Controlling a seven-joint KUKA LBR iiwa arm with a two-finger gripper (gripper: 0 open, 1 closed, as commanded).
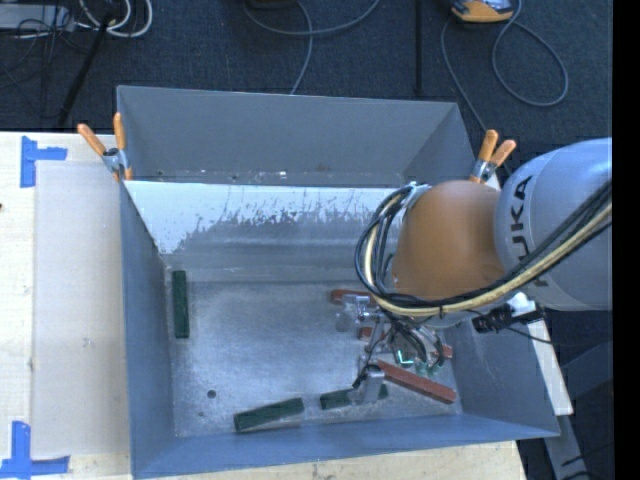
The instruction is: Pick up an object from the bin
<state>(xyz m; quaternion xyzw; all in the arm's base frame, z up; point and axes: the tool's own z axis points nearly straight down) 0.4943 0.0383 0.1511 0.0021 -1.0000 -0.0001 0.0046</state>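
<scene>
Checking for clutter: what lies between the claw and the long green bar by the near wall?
In the camera view, a short dark green piece lies between claw and long bar.

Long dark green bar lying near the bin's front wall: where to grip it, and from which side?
Probably mid-length on the dark green bar, coming straight down from above and closing across its narrow width. It lies flat and slightly angled on the bin floor, apart from the other pieces, so its long sides look free at the middle.
</scene>
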